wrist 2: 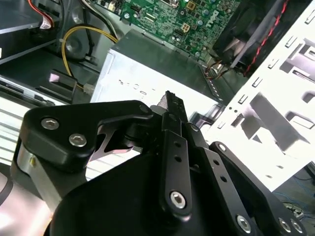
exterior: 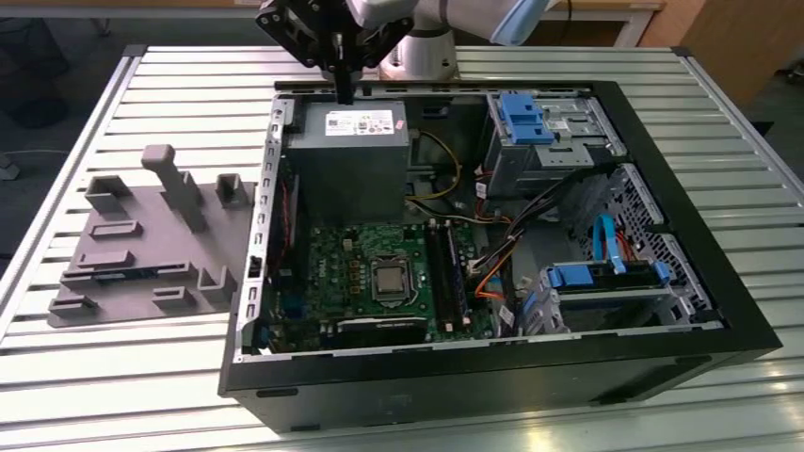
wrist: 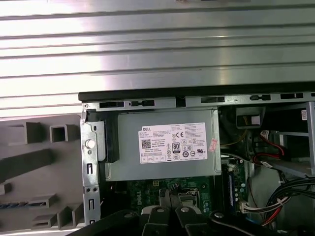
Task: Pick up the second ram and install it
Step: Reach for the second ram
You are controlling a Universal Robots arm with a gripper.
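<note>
claw [exterior: 342, 96]: clenched, the two black fingertips pressed flat together; both wrist views show the same, tips meeting in one thin edge.
claw pose: fingers point straight down and hang in the air, touching nothing.
under the claw: back edge of the grey power supply [exterior: 348, 141], right by the far wall of the case [exterior: 503, 377]; the tips sit just above that edge, clear of it.
second ram [exterior: 126, 276]: thin blue-green strip lying flat in a slot of the grey holder [exterior: 188, 282]. It is well apart from the claw, off to the exterior view's left and toward the near side. It shows as a bluish strip in the first wrist view too [wrist: 14, 204]. Chips are too small to make out.
grey holder: on the slatted table [exterior: 126, 377] beside the case, outside it; upright posts and empty pockets stand around the strip.
motherboard [exterior: 358, 273]: green, inside the case, beyond the power supply from the claw, toward the near side.
memory slots [exterior: 446, 273]: long black slots along the motherboard edge on the exterior view's right, well apart from the claw. Cannot tell whether a stick already sits in one.
processor socket [exterior: 393, 280]: silver square, just beside the memory slots.
blue drive bracket [exterior: 522, 118]: bright blue plastic, off the claw's side toward the exterior view's right, at about the same depth.
cables: a yellow wire [wrist 2: 74, 34] loops beside the power supply; orange and black leads run across the case floor.
</note>
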